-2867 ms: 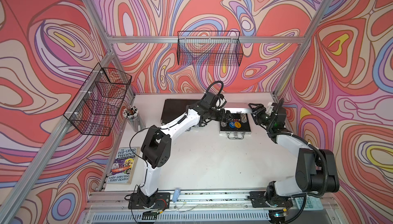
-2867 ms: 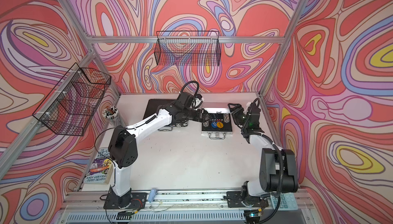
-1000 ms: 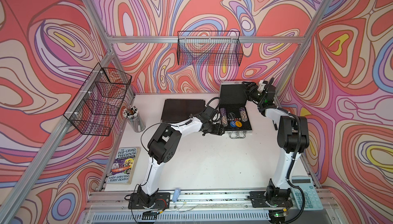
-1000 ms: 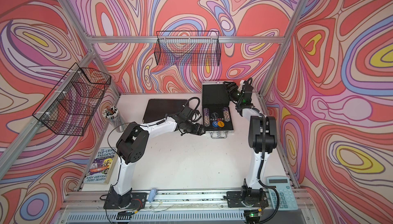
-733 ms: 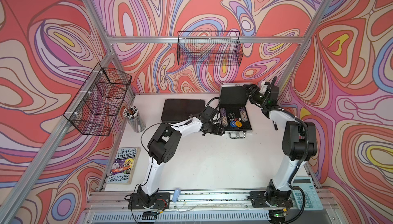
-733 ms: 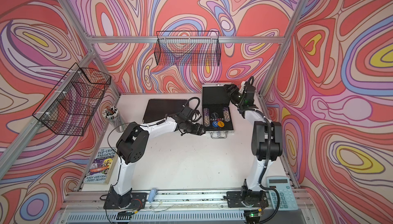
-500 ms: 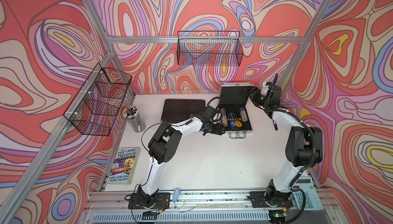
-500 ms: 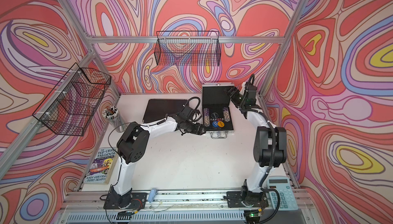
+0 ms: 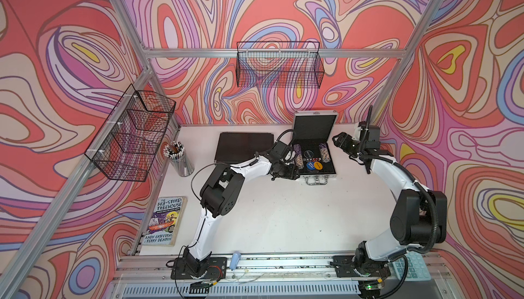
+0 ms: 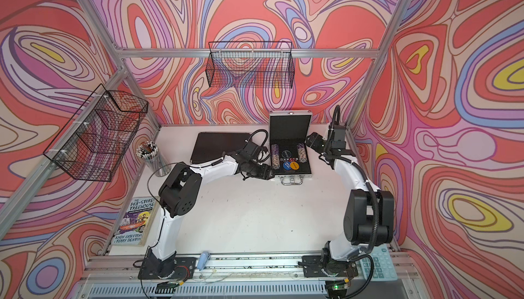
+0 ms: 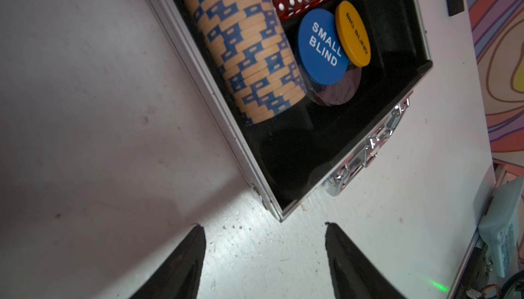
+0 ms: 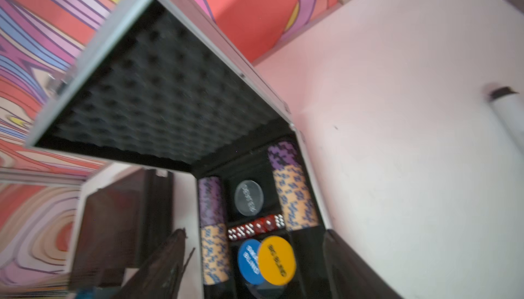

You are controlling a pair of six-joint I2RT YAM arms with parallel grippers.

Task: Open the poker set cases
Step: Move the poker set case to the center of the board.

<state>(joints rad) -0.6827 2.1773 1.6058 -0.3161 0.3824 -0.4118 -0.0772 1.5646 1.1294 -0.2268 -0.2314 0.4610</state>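
Silver case (image 9: 312,127) open, black case (image 9: 243,147) shut beside it.
My left gripper (image 11: 262,225) and right gripper (image 9: 340,141) flank the silver case, spread and empty; 1 careless swing could knock its upright lid (image 10: 289,126) shut.

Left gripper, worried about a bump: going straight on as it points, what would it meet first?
Likely the near corner of the open silver case, right ahead of the left gripper; its height above the table is unclear.

Left hand (image 11: 263,225) spread, empty, right hand (image 12: 253,231) spread, empty
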